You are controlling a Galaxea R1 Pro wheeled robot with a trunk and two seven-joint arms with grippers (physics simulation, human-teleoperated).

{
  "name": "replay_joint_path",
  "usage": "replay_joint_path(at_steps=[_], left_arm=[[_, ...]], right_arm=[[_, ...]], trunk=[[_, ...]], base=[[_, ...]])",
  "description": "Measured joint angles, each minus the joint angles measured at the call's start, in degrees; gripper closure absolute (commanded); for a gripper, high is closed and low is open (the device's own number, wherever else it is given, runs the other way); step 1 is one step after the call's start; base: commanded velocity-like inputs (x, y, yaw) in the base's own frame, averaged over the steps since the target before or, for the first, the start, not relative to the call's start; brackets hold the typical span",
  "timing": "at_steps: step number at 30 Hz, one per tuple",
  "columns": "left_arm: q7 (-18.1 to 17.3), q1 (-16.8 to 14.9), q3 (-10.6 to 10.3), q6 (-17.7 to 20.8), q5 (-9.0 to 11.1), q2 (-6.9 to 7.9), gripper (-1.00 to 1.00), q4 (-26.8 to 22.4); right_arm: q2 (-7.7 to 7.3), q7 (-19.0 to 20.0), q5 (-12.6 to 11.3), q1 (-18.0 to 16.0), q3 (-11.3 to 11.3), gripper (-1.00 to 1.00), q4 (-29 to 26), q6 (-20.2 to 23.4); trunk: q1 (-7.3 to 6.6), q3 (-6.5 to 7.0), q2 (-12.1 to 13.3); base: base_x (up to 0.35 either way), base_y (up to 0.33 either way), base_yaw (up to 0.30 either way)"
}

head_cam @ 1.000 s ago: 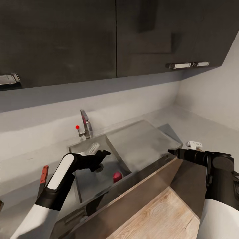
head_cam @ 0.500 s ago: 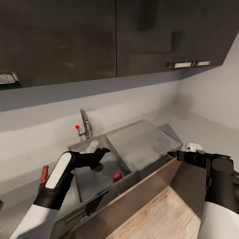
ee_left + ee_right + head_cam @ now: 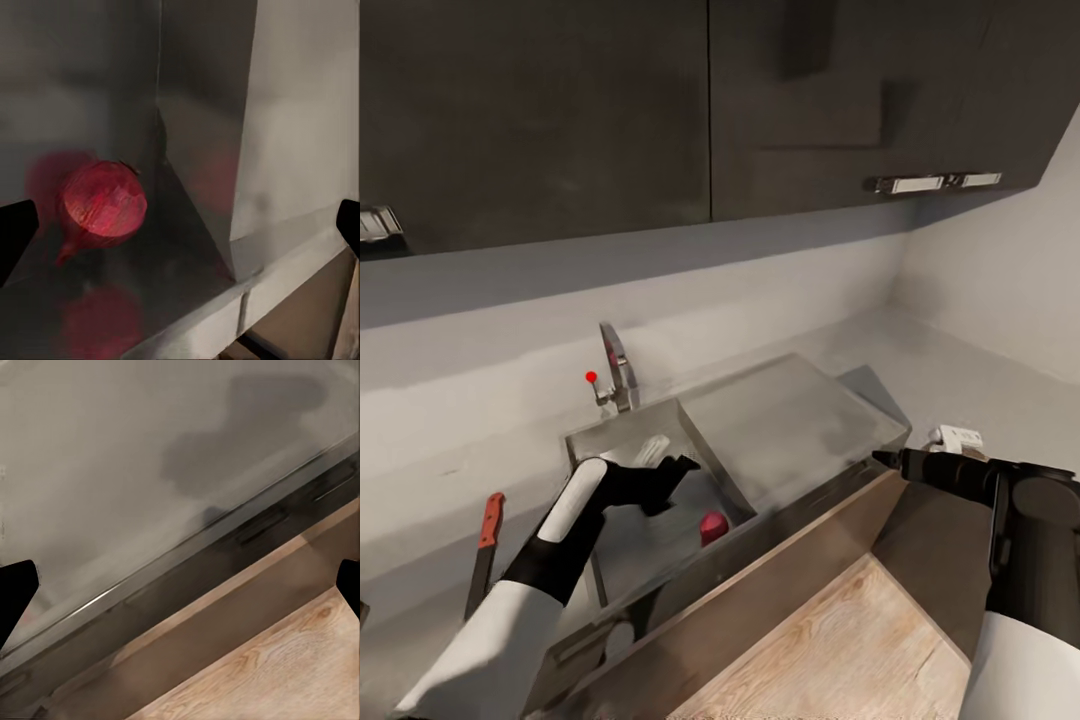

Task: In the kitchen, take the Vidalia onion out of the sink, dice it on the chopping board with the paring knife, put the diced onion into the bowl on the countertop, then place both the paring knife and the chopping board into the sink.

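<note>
The pinkish-red Vidalia onion [image 3: 712, 525] lies on the floor of the steel sink [image 3: 590, 442], near its front right corner. In the left wrist view the onion [image 3: 103, 205] rests ahead of the two spread fingertips. My left gripper [image 3: 675, 470] hangs open inside the basin, just above and left of the onion, apart from it. The red-handled paring knife [image 3: 484, 552] lies on the grey countertop [image 3: 800, 415] left of the sink. My right gripper [image 3: 885, 459] hovers at the countertop's front right edge, open, holding nothing.
A chrome tap [image 3: 616, 366] with a red knob [image 3: 591, 377] stands behind the sink. Dark wall cabinets [image 3: 710, 110] hang overhead. A small white object [image 3: 958, 438] lies on the counter at the right. Wooden floor [image 3: 840, 650] shows below the cabinet front.
My left arm has reached further down into the sink, bringing the gripper closer to the onion. The head view has shifted slightly. The right arm has hardly moved.
</note>
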Motion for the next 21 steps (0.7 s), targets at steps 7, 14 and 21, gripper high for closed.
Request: replay_joint_path(at_steps=[7,14,21], left_arm=[[-7.6,-3.4,0.0,-0.4,-8.8,-1.87,-1.00,10.3],[-10.2,-4.0,0.0,-0.5,-10.3,-3.05,-1.00,14.2],[-13.3,-5.2,0.0,-0.6,-10.3,-4.02,-1.00,18.0]], right_arm=[[-0.08,1.1,0.0,0.2,-0.1,-1.00,-0.5,0.0],[-0.09,1.2,0.0,0.2,-0.1,-1.00,-0.5,0.0],[-0.09,1.2,0.0,0.2,-0.1,-1.00,-0.6,0.0]], trunk=[[0.00,-0.63,0.0],[0.00,-1.26,0.0],[0.00,-1.89,0.0]], base=[[0.000,0.000,0.000],[0.000,0.000,0.000],[0.000,0.000,0.000]])
